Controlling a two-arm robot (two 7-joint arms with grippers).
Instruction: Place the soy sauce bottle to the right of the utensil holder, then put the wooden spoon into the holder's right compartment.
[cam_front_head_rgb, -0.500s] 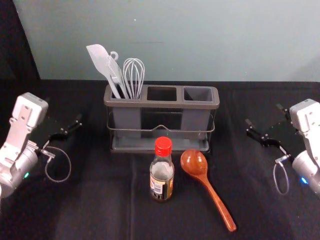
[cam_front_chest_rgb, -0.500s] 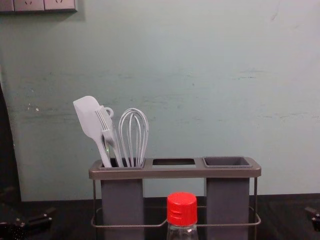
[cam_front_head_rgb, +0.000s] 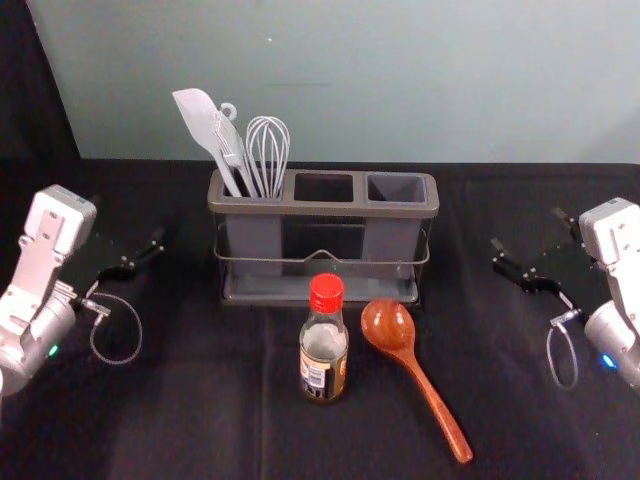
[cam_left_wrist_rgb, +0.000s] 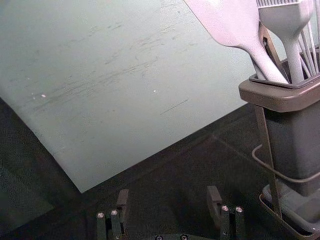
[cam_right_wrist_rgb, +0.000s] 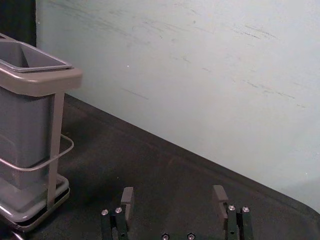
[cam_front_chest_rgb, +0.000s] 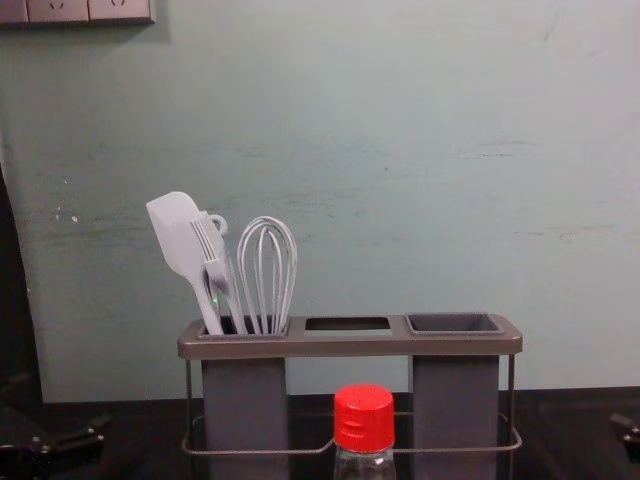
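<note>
Head view room: black cloth (cam_front_head_rgb: 465, 300) between each gripper's jaws and the one grey, three-slot utensil holder (cam_front_head_rgb: 330, 208).
Bottle: one, glass, red-capped (cam_front_head_rgb: 323, 350), between your two sets of jaws.
Spoon: one, brown, wooden (cam_front_head_rgb: 388, 325), nearer your right jaws.
Your left gripper (cam_front_head_rgb: 128, 218): angled inward, jaws wide.
Your right gripper (cam_front_head_rgb: 526, 227): likewise.

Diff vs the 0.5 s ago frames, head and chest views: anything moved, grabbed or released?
Nothing visibly changed: no move, no grasp, no release. Soy sauce bottle still stands in front of the utensil holder, wooden spoon still lies beside it, and the whisk is still in the left compartment. Left gripper and right gripper stay out at the sides, open and empty.
</note>
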